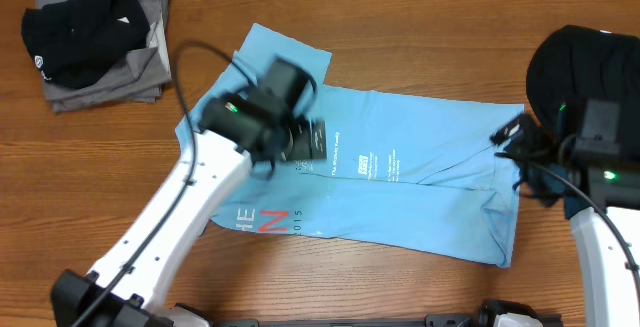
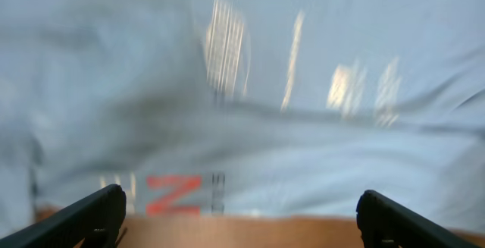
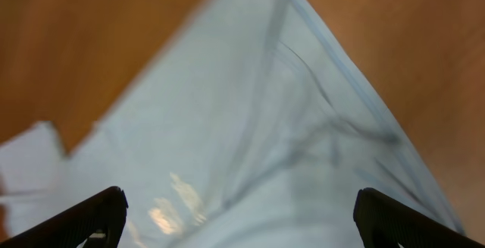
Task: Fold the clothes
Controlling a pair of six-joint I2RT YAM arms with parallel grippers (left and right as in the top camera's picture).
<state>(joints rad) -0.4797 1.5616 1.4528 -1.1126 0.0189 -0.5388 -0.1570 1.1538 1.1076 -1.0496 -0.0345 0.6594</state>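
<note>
The light-blue T-shirt (image 1: 420,187) lies flat on the wooden table (image 1: 400,7), folded lengthwise, with white print in the middle and red lettering (image 1: 262,222) at its near left edge. My left gripper (image 1: 312,141) hovers over the shirt's left-middle. In the blurred left wrist view it (image 2: 241,202) is open, with blue cloth (image 2: 250,127) and the red letters (image 2: 173,193) below and nothing between its fingers. My right gripper (image 1: 515,135) is at the shirt's right end. In the right wrist view it (image 3: 241,202) is open above creased blue cloth (image 3: 250,127). A plain black shirt (image 1: 570,67) lies bunched at the far right.
A pile of folded garments sits at the back left, a black one (image 1: 85,32) on top of grey ones (image 1: 140,72). A black cable (image 1: 185,77) runs from the left arm over the table. Bare wood (image 3: 91,43) shows on both sides of the blue cloth.
</note>
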